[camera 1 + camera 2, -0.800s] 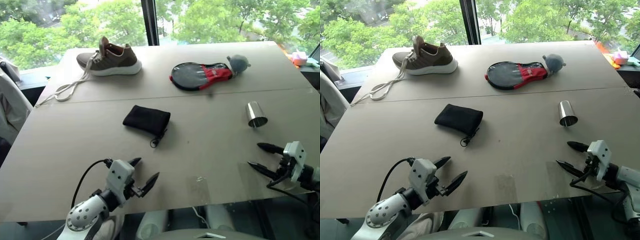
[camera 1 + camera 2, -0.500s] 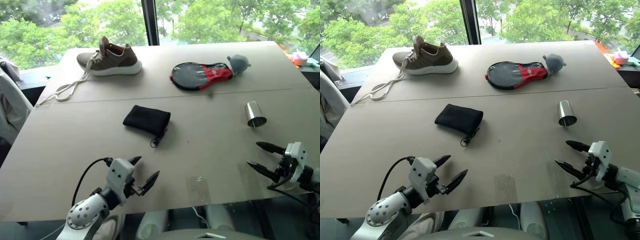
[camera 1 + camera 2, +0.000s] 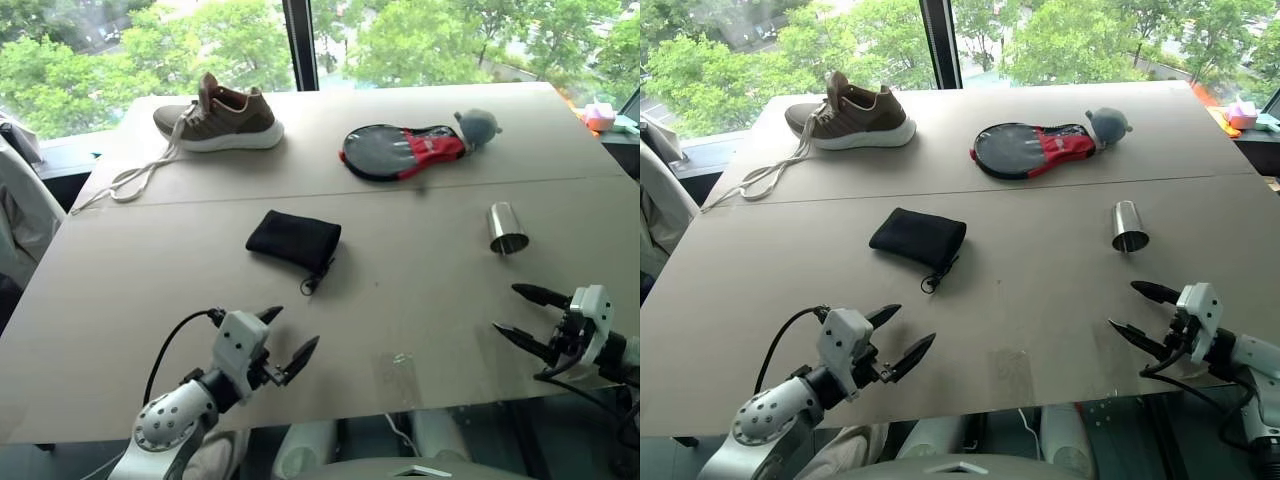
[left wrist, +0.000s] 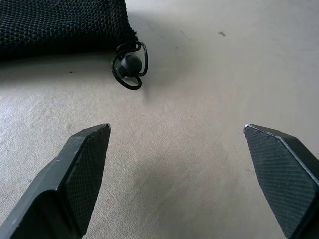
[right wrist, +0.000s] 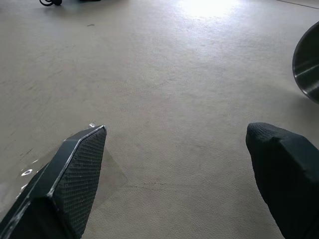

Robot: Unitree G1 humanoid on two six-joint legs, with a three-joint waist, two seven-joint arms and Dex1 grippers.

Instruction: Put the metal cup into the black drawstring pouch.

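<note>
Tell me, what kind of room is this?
Probably an office or lab, upstairs. A big table stands by a tall window over treetops, with a shoe and a metal cup laid out.

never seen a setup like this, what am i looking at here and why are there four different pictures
This is a humanoid robot with two arms, each ending in a two-fingered black gripper. The two wide pictures come from the twin cameras in its head, looking down over a tan table. The two close-ups come from cameras on its wrists, looking out between the finger pads.

The left gripper and the right gripper both hover open near the table's near edge, holding nothing.

On the table lie a black drawstring pouch in the middle, a metal cup on its side to the right, and farther back a brown shoe and a grey-and-red paddle case with a grey ball-like thing at its end. The left wrist picture shows the pouch's cord toggle.
</note>
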